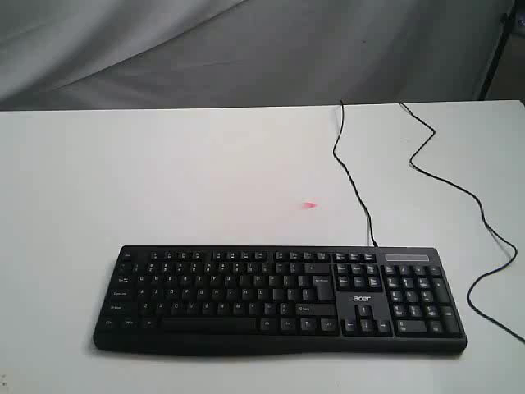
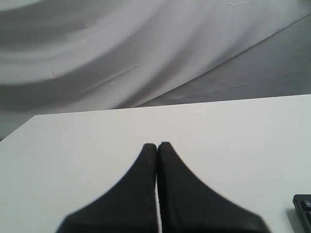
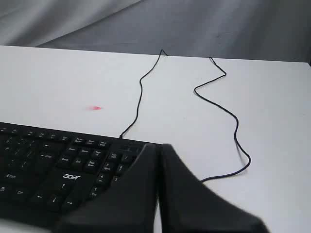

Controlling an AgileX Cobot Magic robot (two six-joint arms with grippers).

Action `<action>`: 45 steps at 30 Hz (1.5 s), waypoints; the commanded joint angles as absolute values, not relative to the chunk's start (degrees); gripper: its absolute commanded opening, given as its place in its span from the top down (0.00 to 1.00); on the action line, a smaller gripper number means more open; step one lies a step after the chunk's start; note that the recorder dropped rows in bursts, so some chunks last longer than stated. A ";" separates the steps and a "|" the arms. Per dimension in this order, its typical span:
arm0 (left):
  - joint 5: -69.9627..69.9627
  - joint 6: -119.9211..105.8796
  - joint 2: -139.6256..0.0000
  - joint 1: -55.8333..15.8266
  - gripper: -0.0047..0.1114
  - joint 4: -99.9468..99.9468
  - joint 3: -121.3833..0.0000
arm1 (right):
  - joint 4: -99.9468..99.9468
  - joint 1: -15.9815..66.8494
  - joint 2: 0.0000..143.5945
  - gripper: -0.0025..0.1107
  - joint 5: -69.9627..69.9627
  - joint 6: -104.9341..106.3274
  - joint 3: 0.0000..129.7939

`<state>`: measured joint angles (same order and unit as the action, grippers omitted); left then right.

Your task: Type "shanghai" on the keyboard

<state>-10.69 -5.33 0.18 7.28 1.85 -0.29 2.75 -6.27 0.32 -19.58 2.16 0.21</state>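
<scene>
White table point(image 1: 164, 180), grey cloth point(image 1: 246, 49) behind it. Keyboard point(image 1: 279, 300) lies flat at the near edge of the table, number pad toward the right arm's side, "acer" logo above the arrow keys. Cable point(image 1: 353, 176) leaves its rear edge, runs to the far table edge, and loops back along the right side. Left gripper point(image 2: 157, 145): jaws pressed together, over bare table, keyboard corner just in view. Right gripper point(image 3: 159, 145): jaws pressed together, by the number-pad end; contact not discernible. Small pink spot point(image 1: 309, 205) on the table behind the keyboard.
</scene>
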 commanded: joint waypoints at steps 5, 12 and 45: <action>-10.53 -5.18 0.00 7.07 0.95 1.82 0.00 | 2.25 -6.76 0.00 0.98 -19.30 2.25 0.00; -10.53 -5.18 0.00 7.07 0.95 1.82 0.00 | 2.25 -6.76 0.00 0.98 -19.30 2.25 0.00; -10.53 -5.18 0.00 7.07 0.95 1.82 0.00 | 2.12 -6.76 0.00 0.98 19.09 2.99 0.00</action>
<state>-10.69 -5.33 0.18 7.28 1.85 -0.29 2.75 -6.27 0.32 12.70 2.32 0.21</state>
